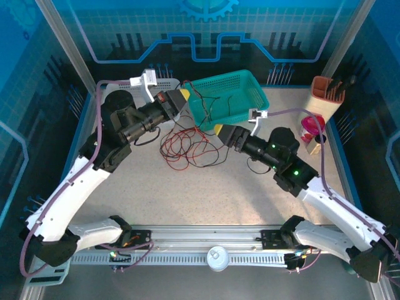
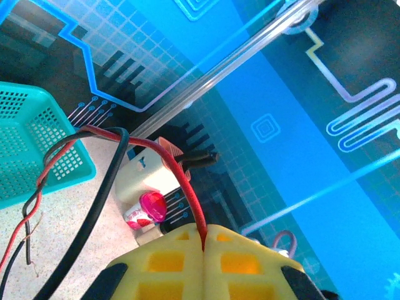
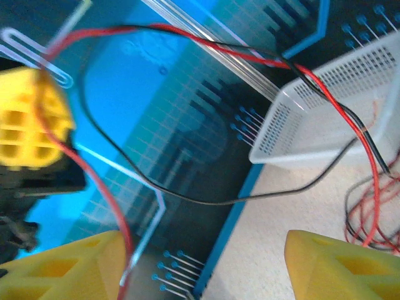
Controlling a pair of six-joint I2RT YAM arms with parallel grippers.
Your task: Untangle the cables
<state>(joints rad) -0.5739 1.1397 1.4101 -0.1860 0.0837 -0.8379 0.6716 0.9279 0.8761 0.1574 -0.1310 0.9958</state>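
The cables are thin red and black wires. A loose tangle of them [image 1: 187,149] lies on the table between the two arms. My left gripper [image 1: 182,97] is raised beside the teal basket [image 1: 228,97]. In the left wrist view this gripper [image 2: 205,240] is shut on a red cable [image 2: 187,187], and a black cable [image 2: 103,194] loops down alongside it. My right gripper [image 1: 220,129] is at the basket's near corner. It [image 3: 205,245] stands open, with the red cable [image 3: 115,219] running past its left finger [image 3: 81,265] and a black cable [image 3: 206,201] sagging ahead of it.
A white basket [image 1: 165,84] sits behind the left gripper and shows in the right wrist view [image 3: 331,119]. A brown holder [image 1: 328,94] and a pink-lidded cup [image 1: 311,125] stand at the right. A blue rim and walls enclose the table.
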